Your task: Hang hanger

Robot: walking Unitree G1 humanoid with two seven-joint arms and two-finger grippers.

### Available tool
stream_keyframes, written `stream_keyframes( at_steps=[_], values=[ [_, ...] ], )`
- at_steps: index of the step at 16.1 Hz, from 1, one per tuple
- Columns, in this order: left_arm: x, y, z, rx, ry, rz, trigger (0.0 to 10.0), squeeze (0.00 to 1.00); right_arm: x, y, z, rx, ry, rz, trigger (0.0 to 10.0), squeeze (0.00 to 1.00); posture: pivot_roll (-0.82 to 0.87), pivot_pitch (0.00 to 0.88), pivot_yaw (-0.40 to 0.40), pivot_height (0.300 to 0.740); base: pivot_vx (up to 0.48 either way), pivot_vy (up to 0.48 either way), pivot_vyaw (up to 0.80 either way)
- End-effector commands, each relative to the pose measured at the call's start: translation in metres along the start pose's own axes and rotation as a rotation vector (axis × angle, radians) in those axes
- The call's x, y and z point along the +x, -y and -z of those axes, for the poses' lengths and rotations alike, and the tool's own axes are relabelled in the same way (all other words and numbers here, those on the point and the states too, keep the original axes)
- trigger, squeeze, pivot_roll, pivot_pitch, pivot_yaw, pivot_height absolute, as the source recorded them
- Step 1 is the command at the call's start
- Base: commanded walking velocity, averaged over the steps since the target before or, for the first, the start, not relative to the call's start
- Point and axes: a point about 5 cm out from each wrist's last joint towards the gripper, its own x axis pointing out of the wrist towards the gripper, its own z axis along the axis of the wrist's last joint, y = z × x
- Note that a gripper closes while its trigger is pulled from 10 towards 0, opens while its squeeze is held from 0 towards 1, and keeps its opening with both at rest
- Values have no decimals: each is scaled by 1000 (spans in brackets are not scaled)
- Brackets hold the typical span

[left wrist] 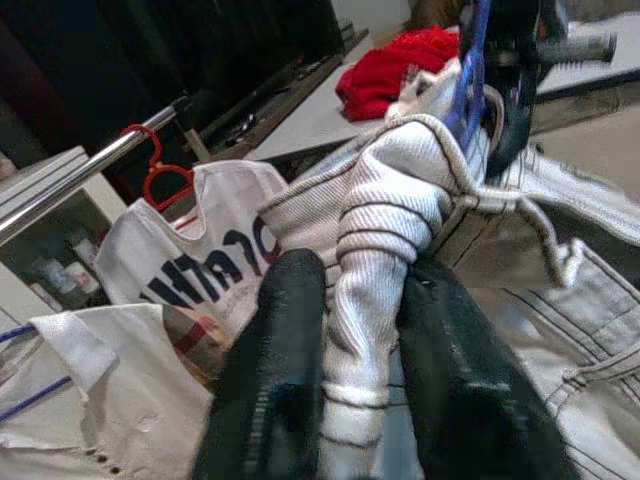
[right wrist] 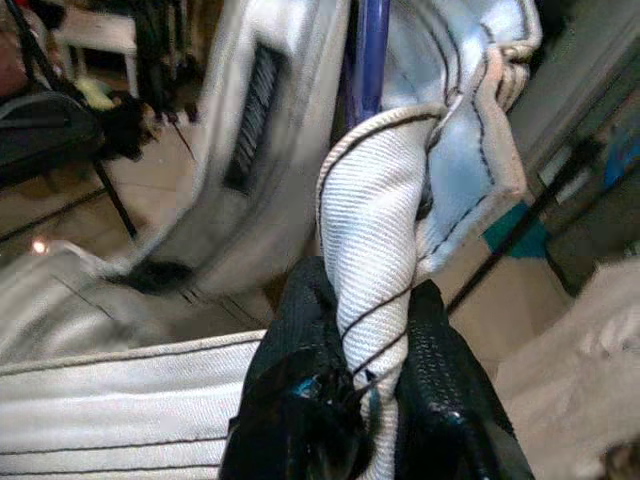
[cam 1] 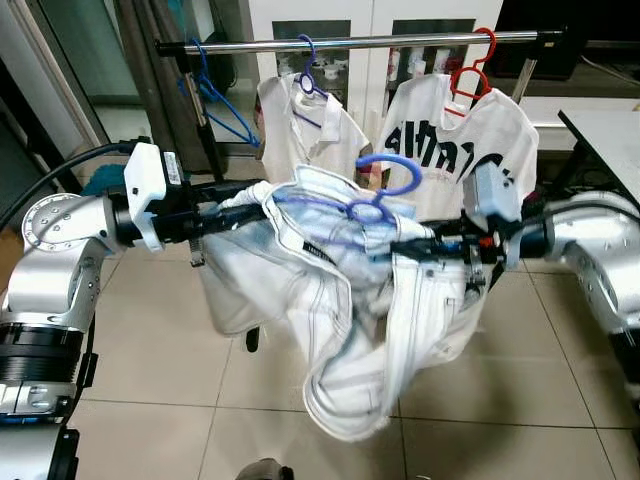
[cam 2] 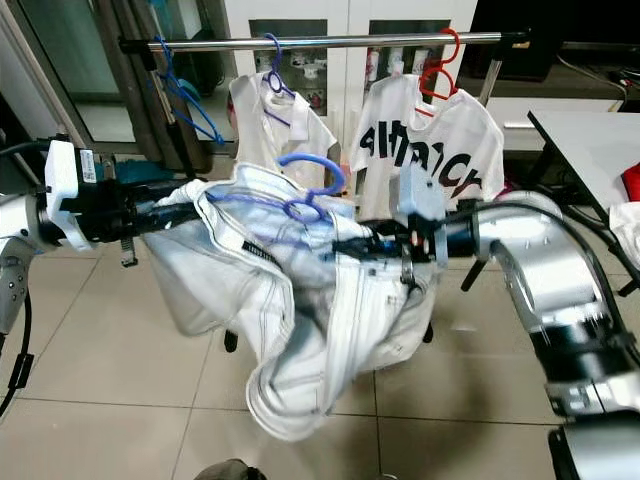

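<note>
A pair of pale denim jeans (cam 1: 340, 330) on a blue hanger (cam 1: 385, 190) hangs between my two arms, below and in front of the chrome rail (cam 1: 400, 41). My left gripper (cam 1: 235, 205) is shut on the left side of the jeans' waistband. My right gripper (cam 1: 410, 247) is shut on the jeans' right edge (right wrist: 372, 300), beside the hanger's blue bar (right wrist: 368, 50). The hanger's hook stands free above the fabric, well under the rail.
On the rail hang a white shirt on a purple hanger (cam 1: 310, 80), a lettered white T-shirt on a red hanger (cam 1: 470, 70) and bare blue hangers (cam 1: 215, 100). A table (cam 1: 610, 130) stands at right. Tiled floor lies below.
</note>
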Motion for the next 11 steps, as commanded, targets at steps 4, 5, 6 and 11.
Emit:
stream_keyframes(
  at_steps=[4, 5, 6, 11],
  values=[
    [-25, -8, -14, 34, -42, -29, 10000, 1000, -19, 7, 10, -3, -63, 182, 0, 0, -96, 0, 59, 740, 0, 0, 0],
    [-29, -8, -13, 46, -69, -27, 10000, 1000, -21, 8, 12, 4, -68, 209, 0, 0, -96, 0, 59, 740, 0, 0, 0],
    [-34, -8, -10, 47, -108, -28, 10000, 1000, -24, 8, 14, 8, -69, 246, 0, 0, -93, 0, 62, 740, 0, 0, 0],
    [-10, -12, 10, -142, -57, -371, 10000, 1000, -17, 14, 12, 44, -36, 493, 0, 0, -97, 0, 71, 740, 0, 0, 0]
  ],
)
